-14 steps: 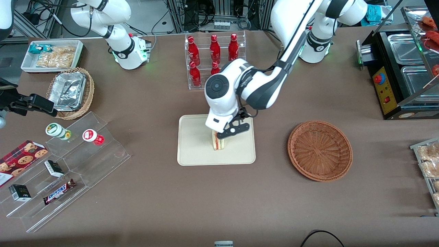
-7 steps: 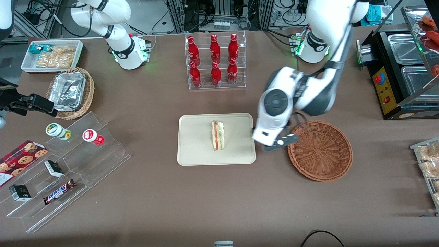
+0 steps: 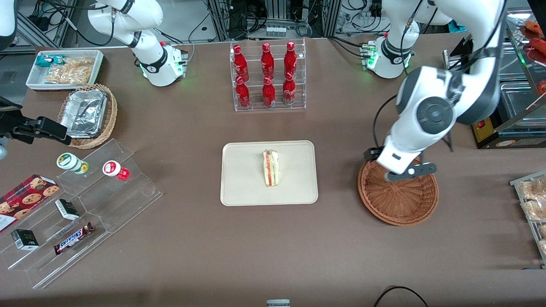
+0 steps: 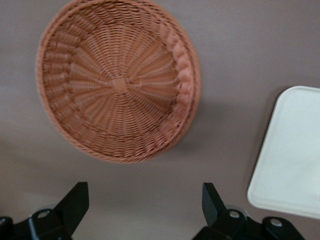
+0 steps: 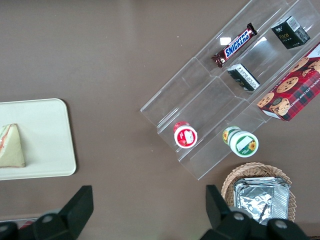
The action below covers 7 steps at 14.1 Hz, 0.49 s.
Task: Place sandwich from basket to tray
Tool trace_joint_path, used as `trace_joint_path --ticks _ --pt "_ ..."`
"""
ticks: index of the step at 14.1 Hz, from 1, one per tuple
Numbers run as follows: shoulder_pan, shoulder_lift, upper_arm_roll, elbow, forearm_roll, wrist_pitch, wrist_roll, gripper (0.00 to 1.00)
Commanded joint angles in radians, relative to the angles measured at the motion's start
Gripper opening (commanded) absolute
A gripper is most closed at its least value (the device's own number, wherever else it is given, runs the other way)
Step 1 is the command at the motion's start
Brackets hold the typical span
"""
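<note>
Front view: the sandwich (image 3: 271, 168) stands on its edge near the middle of the tray (image 3: 243, 187), free of any grip, so the placing looks done. The working arm's hand (image 3: 405, 174) hangs over the basket (image 3: 399, 204), which lies toward that arm's end of the counter (image 3: 192, 256) and holds nothing. A chocolate bar (image 3: 73, 238) on the clear stepped stand reads SNICKERS.

Left wrist view: the hand (image 4: 145, 210) is spread wide and holds nothing; between its fingers (image 4: 75, 202) shows the basket (image 4: 117, 82), with a corner of the tray (image 4: 290, 155) beside it.

Right wrist view: the sandwich (image 5: 11, 146) lies on the tray (image 5: 50, 135); the SNICKERS wrapper (image 5: 235, 46) reads plainly
</note>
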Motion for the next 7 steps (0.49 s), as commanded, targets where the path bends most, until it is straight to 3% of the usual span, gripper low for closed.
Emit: trace_joint_path --ticks 1,3,7 --pt "0.090 -0.096 -0.035 -0.040 -0.038 -0.057 0.099 1.00" --pt "0.206 -0.122 -0.121 -0.025 -0.058 -0.113 0.189 1.00" --pt "0.296 -0.151 -0.143 0.047 -0.059 -0.236 0.335 1.00"
